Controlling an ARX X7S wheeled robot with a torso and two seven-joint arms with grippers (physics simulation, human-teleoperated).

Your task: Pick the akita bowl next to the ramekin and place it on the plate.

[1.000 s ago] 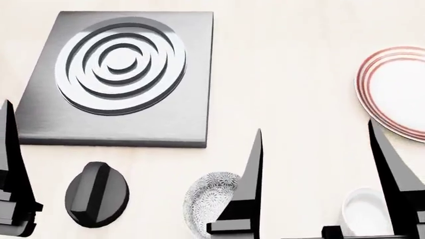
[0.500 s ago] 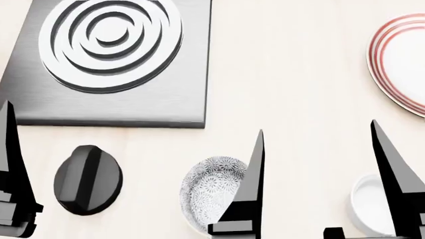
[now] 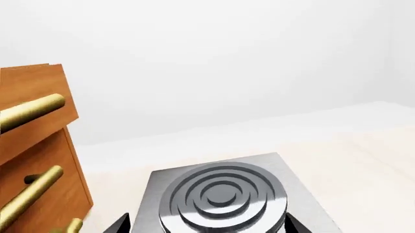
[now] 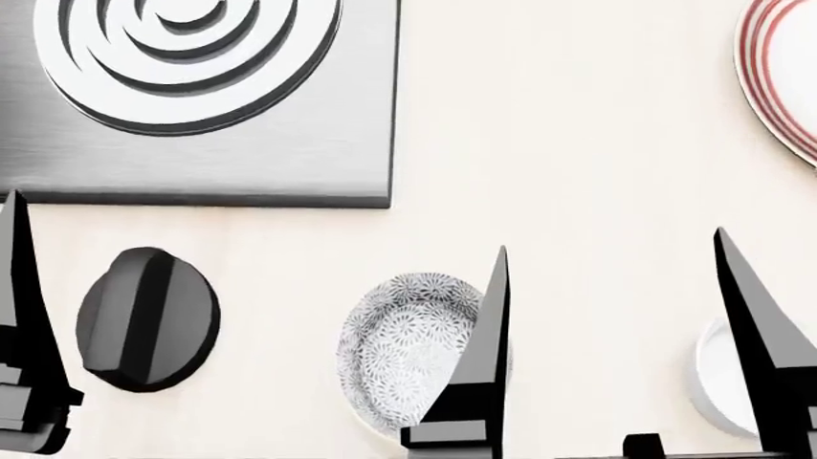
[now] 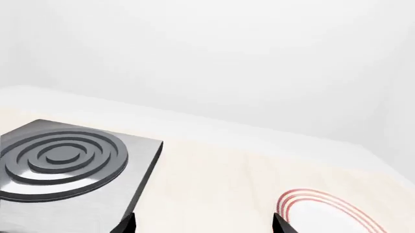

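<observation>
I see the akita bowl [image 4: 406,359] on the pale countertop [image 4: 575,172] partly behind my right gripper, its fingers spread open, ramekin [image 4: 717,381] to the bowl's right behind my open right gripper [image 4: 613,349], red-ringed plate [image 4: 782,72] far right, empty, stove burner [image 4: 191,86] and black knob [image 4: 144,318] to the left
</observation>
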